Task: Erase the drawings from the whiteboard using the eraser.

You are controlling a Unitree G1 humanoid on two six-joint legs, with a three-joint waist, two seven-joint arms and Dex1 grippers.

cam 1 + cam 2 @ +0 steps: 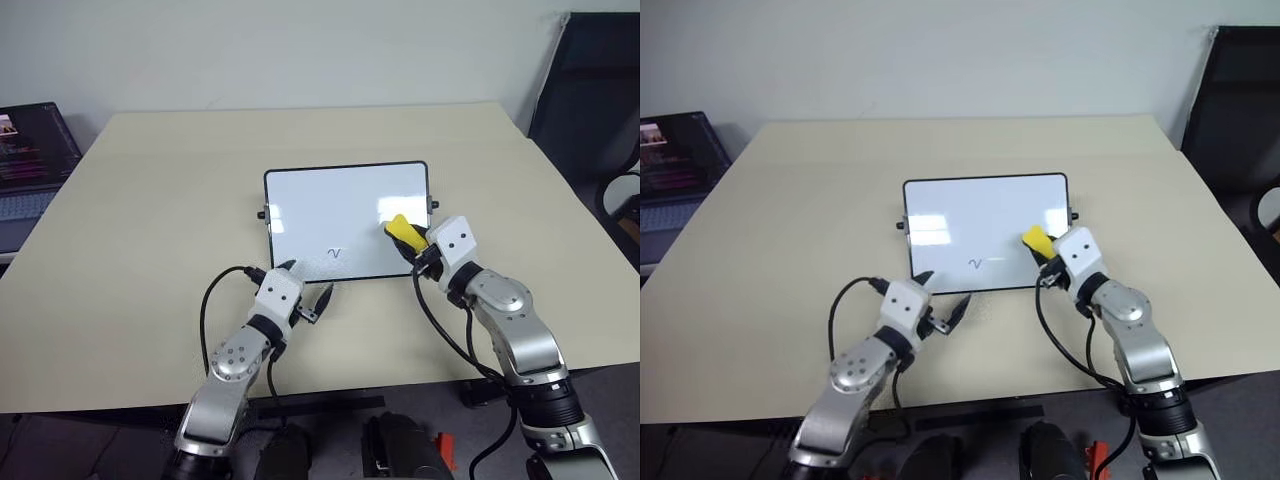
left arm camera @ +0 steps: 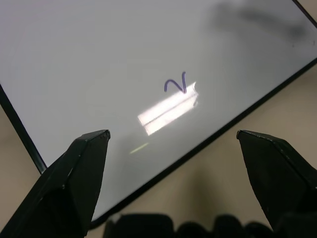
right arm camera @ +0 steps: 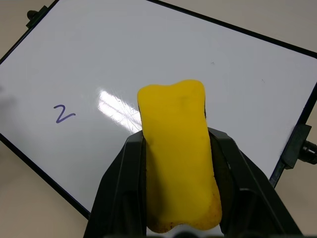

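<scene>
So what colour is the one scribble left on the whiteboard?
Dark blue-purple; the scribble shows best in the left wrist view.

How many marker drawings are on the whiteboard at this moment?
1. A single drawing sits near the whiteboard's front edge, about midway along it. The eraser in the right end effector covers a small patch, so another mark might hide underneath.

Marks legible: one small purple marker scribble (image 2: 176, 85), shaped like a "v" or "2", on the white black-framed rectangular whiteboard (image 1: 340, 200). Dark laptop screen (image 1: 30, 145): text unreadable.
</scene>
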